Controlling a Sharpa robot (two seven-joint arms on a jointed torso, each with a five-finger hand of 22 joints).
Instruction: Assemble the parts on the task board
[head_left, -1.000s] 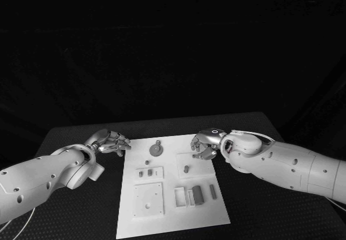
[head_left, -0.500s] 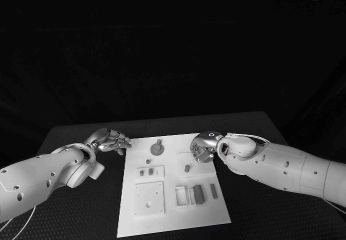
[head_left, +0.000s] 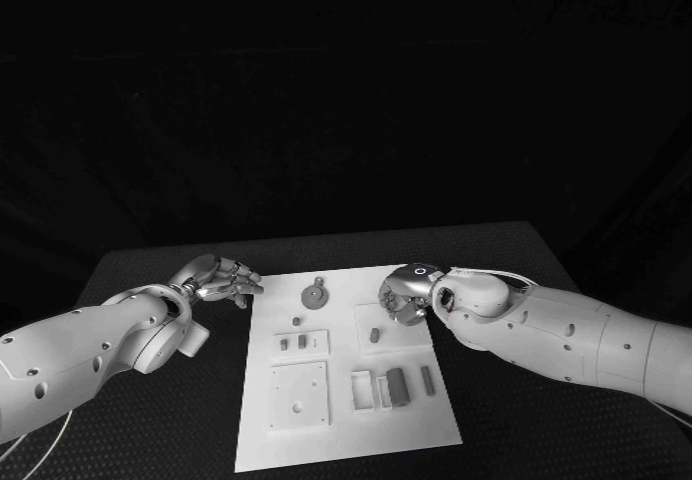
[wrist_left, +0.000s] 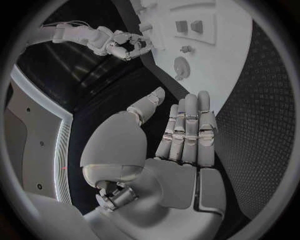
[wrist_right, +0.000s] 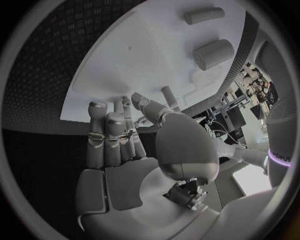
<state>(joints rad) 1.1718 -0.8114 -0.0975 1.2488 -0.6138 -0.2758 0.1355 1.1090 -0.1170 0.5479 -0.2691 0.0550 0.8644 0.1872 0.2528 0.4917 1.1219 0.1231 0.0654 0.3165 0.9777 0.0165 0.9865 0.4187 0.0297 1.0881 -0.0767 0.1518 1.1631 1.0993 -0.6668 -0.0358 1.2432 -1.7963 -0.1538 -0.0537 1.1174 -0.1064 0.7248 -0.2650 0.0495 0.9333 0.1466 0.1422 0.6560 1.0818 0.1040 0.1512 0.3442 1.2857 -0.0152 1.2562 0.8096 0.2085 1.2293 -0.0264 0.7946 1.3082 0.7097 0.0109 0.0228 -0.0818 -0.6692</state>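
The white task board (head_left: 346, 440) lies in the middle of the black table. On it are a round grey part (head_left: 313, 297) at the far end, two small parts (head_left: 294, 343) in a raised frame, and a dark block (head_left: 395, 387) beside a slim part (head_left: 426, 378). My left hand (head_left: 219, 280) hovers just off the board's far left corner, its fingers (wrist_left: 187, 130) straight and together, holding nothing. My right hand (head_left: 407, 297) hangs over the board's far right part, fingers (wrist_right: 109, 135) extended above the board (wrist_right: 144, 55), palm bare. Two short cylinders (wrist_right: 212, 53) stand beyond them.
A square plate with a hole (head_left: 299, 395) sits on the board's near left. Black table (head_left: 159, 420) surrounds the board on all sides. The left wrist view shows the round part (wrist_left: 182, 66) and my right hand (wrist_left: 122, 42) across the board (wrist_left: 231, 60).
My right arm has shifted a little inward, and its hand has sunk slightly toward the board. The left hand has barely moved.
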